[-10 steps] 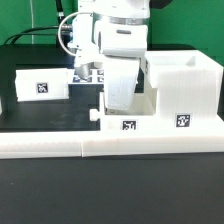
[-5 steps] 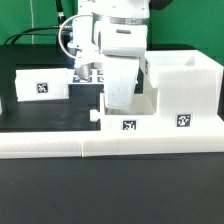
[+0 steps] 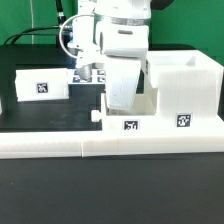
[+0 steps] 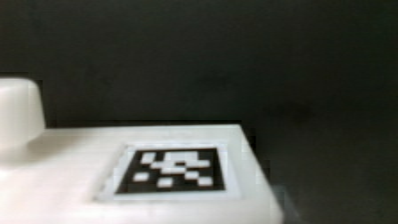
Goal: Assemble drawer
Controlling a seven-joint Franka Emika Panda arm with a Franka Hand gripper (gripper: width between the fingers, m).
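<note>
In the exterior view my gripper point(image 3: 120, 103) is lowered onto a small white drawer tray point(image 3: 140, 122) with a tag on its front. This tray stands right beside the tall white housing point(image 3: 185, 88) at the exterior view's right. My fingertips are hidden by the hand and the tray. A second tagged tray point(image 3: 42, 86) lies apart at the exterior view's left. The wrist view shows a white tray face point(image 4: 71, 150) close up, with its tag point(image 4: 173, 170) and a round knob point(image 4: 15, 112). No fingers show there.
A long low white border wall point(image 3: 60, 146) runs along the front of the black table. The marker board point(image 3: 92, 75) lies behind the arm. Cables hang behind the arm at the back.
</note>
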